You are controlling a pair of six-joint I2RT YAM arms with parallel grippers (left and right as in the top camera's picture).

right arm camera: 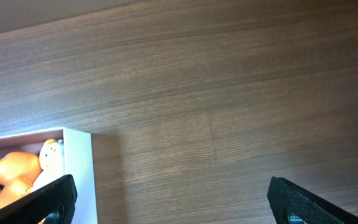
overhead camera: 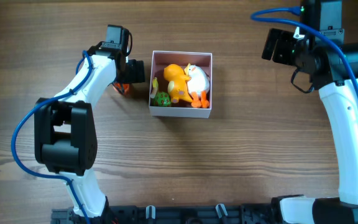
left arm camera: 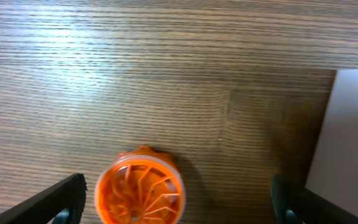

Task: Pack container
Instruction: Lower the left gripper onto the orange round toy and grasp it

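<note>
My left gripper (left arm camera: 178, 200) hung low over the table (overhead camera: 229, 162), just to the left of the container (overhead camera: 180, 112). Its jaws were spread wide and pinched nothing. Between the fingers (left arm camera: 58, 198), on the wood, lay a round orange wheel toy (left arm camera: 140, 191) with curved vanes. It sat closer to the finger farther from the container, and as far as I could tell neither finger touched it. From overhead my wrist hid most of it, leaving only a reddish sliver beside the container's left wall.

The container stood just beyond that open hand, upright, its white wall rising at the edge of my left wrist view. Inside it an orange toy (overhead camera: 178, 84) filled the middle. A white bird toy (overhead camera: 199, 76) lay pressed against the orange toy's right side, with its orange feet (overhead camera: 197, 101) toward the near wall. A small green toy (overhead camera: 162, 98) sat in the near left corner, and a yellow piece (overhead camera: 155, 83) lay along the left wall behind it.

My right gripper (right arm camera: 176, 202) hung well to the right of the container and somewhat beyond its far wall. Its jaws were spread to their full width and were empty, with bare wood below. Only one corner of the container showed at the edge of that wrist view.
</note>
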